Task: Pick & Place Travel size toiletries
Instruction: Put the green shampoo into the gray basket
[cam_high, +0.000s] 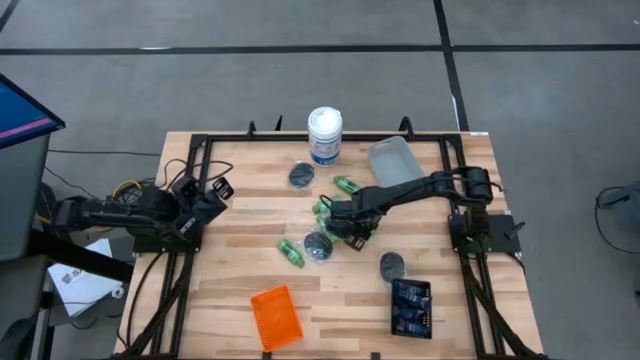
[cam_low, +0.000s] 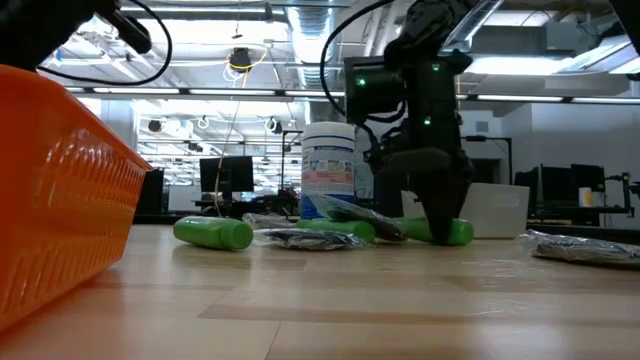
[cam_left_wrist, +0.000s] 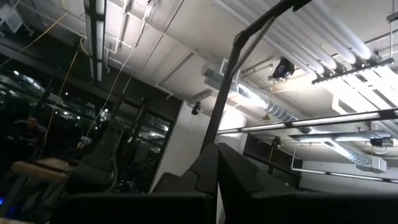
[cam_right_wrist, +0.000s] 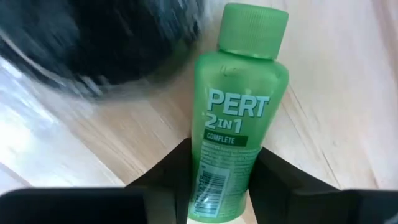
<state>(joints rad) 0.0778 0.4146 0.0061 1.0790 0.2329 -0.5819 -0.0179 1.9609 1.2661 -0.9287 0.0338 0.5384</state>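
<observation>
Right gripper (cam_right_wrist: 219, 180) is low at the middle of the desk, and we see its two dark fingers (cam_right_wrist: 169, 171) standing on both sides of a small green bottle (cam_right_wrist: 239, 118), at the bottom end of it, about to pinch it. Whether the pads already press on the plastic we cannot tell; the bottle lies flat on the wood with its cap pointing away from the wrist. In the high view the same gripper (cam_high: 343, 222) sits among several other toiletries: one more green bottle (cam_high: 291, 252) toward the front left, another green bottle (cam_high: 346, 184) toward the far edge, and a dark round puck in clear wrap (cam_high: 319, 246) just beside the fingers.

Left gripper (cam_high: 205, 195) waits at the left edge of the desk, pressed together and holding nothing.

We judge that the grip is near the bottle's end, not its middle, so the bottle may tilt or slip out when it is lifted. The smooth round plastic can also roll away if one finger touches first. The crinkled wrap of the puck is close and could be caught too.
</observation>
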